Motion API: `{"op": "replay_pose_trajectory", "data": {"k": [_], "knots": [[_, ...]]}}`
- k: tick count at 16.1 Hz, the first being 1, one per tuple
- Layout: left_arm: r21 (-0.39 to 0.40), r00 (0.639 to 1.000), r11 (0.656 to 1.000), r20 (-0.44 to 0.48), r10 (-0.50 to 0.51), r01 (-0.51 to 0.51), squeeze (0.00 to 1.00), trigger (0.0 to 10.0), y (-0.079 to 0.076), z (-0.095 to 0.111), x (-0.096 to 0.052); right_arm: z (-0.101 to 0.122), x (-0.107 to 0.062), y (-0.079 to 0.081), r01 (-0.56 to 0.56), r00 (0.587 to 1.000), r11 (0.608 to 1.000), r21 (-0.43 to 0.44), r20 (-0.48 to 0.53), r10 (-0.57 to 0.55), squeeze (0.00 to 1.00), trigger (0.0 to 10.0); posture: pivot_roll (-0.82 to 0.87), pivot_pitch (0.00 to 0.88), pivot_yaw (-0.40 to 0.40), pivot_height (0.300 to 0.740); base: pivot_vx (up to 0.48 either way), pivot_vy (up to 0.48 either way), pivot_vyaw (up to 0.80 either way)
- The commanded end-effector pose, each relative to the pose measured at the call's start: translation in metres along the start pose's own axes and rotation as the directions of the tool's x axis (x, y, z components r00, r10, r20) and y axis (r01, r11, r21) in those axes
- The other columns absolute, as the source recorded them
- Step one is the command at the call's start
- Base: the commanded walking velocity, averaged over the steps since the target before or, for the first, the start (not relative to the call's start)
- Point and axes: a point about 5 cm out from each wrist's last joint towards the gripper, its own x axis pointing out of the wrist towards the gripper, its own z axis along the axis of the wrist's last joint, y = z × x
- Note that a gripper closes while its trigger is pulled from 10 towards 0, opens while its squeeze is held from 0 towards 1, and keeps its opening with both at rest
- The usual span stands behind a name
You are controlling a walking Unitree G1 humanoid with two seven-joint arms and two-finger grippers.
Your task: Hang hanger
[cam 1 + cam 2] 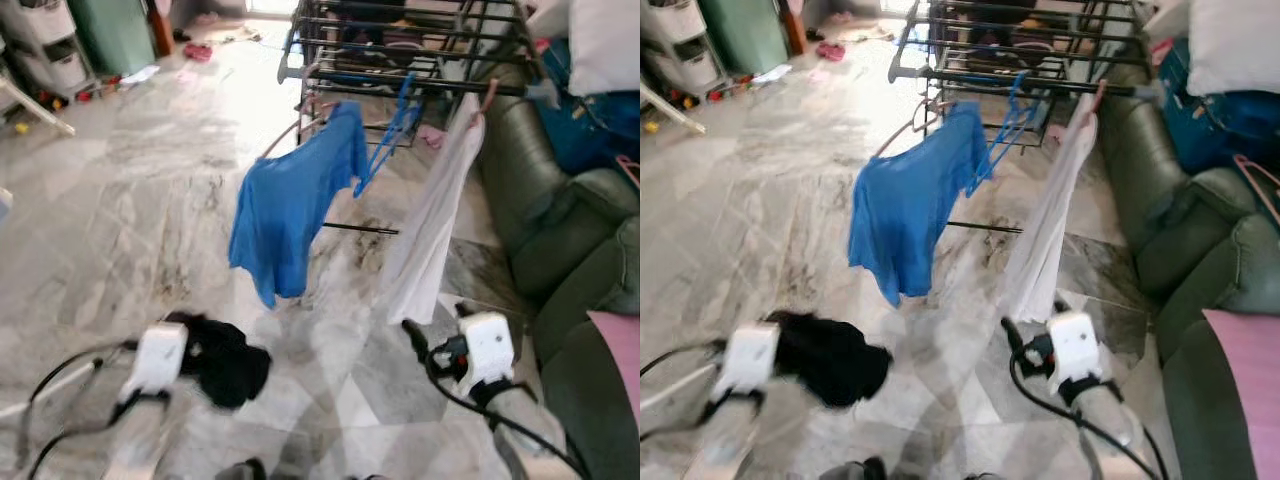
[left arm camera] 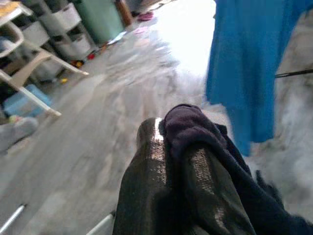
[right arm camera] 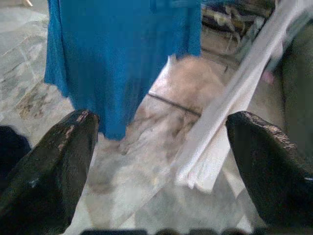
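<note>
Left tool [image 2: 181,161] clamped on black garment [image 1: 225,360], well short of the drying rack [image 1: 400,50]. Right tool [image 3: 161,171] spread apart, empty. Blue shirt [image 1: 290,215] and white garment [image 1: 430,230] hang from rack's near rail. Advise: close in first, aim for the free rail between them.

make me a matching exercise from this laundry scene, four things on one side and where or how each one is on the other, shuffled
Things:
1. blue shirt
2. white garment
3. black garment
4. right gripper

States:
A. held in the left gripper
B. open, nothing between its fingers
C. hanging at the right end of the drying rack, next to the green sofa
D. hanging from the rack on a hanger, to the left of the white garment

Pairs: 1-D, 2-C, 3-A, 4-B
</note>
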Motion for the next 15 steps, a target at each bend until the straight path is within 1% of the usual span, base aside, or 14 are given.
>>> {"op": "replay_pose_trajectory", "data": {"k": [1,2,3,4,5,6,7,8,9,10,13,14,15], "knots": [[0.022,0.998,1.000,0.057,-0.006,0.004,0.00,10.0,0.008,0.009,-0.005,0.001,-0.004,-0.011,0.042,0.999,0.999,0.004,0.007,-0.042,0.00,10.0,-0.02,0.164,-0.033,0.740,0.000,0.000,0.00],[0.036,0.999,0.999,0.043,-0.018,0.016,0.00,10.0,0.009,0.004,-0.015,0.002,-0.007,-0.018,0.088,0.996,0.996,0.007,0.018,-0.089,0.00,10.0,-0.04,0.173,-0.018,0.740,0.000,0.000,0.00],[0.049,0.998,0.998,0.048,-0.038,0.035,0.00,10.0,0.005,0.005,-0.015,0.001,-0.010,-0.027,0.190,0.982,0.981,0.036,0.014,-0.190,0.00,10.0,-0.04,0.164,-0.025,0.740,0.000,0.000,0.00],[0.043,0.995,0.998,0.081,-0.057,0.053,0.00,10.0,-0.001,0.015,-0.007,0.006,-0.013,-0.027,0.233,0.970,0.967,0.105,0.038,-0.238,0.00,10.0,-0.05,0.167,-0.024,0.740,0.000,0.000,0.00],[0.040,0.994,0.998,0.088,-0.060,0.057,0.00,10.0,-0.002,0.018,-0.005,0.008,-0.013,-0.026,0.238,0.968,0.964,0.122,0.045,-0.245,0.00,10.0,-0.05,0.167,-0.024,0.740,0.000,0.000,0.00],[0.011,0.995,1.000,0.096,-0.029,0.028,0.00,10.0,-0.004,0.029,0.011,0.008,-0.014,-0.017,0.216,0.973,0.973,0.079,0.062,-0.221,0.00,10.0,-0.07,0.162,-0.003,0.740,0.000,0.000,0.00],[-0.005,0.995,1.000,0.099,-0.023,0.024,0.00,10.0,-0.007,0.035,0.018,0.006,-0.013,-0.013,0.217,0.973,0.972,0.094,0.062,-0.223,0.00,10.0,-0.08,0.154,0.005,0.740,0.000,0.000,0.00],[-0.003,0.992,0.999,0.119,-0.042,0.042,0.00,10.0,-0.011,0.041,0.022,0.007,-0.012,-0.010,0.222,0.971,0.969,0.107,0.067,-0.230,0.00,10.0,-0.09,0.141,0.016,0.740,0.000,0.000,0.00],[-0.004,0.989,0.998,0.136,-0.061,0.062,0.00,10.0,-0.017,0.047,0.028,0.010,-0.012,-0.008,0.230,0.967,0.966,0.117,0.081,-0.240,0.00,10.0,-0.10,0.134,0.020,0.740,0.000,0.000,0.00],[-0.012,0.987,0.998,0.146,-0.066,0.069,0.00,10.0,-0.021,0.052,0.035,0.013,-0.012,-0.007,0.235,0.964,0.963,0.135,0.091,-0.248,0.00,10.0,-0.13,0.130,0.041,0.740,0.000,0.000,0.00],[-0.007,0.987,0.997,0.145,-0.074,0.076,0.00,10.0,-0.023,0.054,0.039,0.013,-0.015,-0.009,0.250,0.960,0.959,0.135,0.093,-0.263,0.00,10.0,-0.15,0.130,0.052,0.740,0.000,0.000,0.00],[-0.001,0.987,0.996,0.135,-0.089,0.090,0.00,10.0,-0.024,0.053,0.039,0.012,-0.016,-0.008,0.246,0.962,0.961,0.124,0.089,-0.258,0.00,10.0,-0.16,0.141,0.063,0.740,0.000,0.000,0.00],[-0.017,0.990,0.996,0.113,-0.081,0.083,0.00,10.0,-0.024,0.050,0.041,0.011,-0.017,-0.007,0.243,0.963,0.962,0.122,0.088,-0.254,0.00,10.0,-0.16,0.146,0.063,0.740,0.000,0.000,0.00]]}}
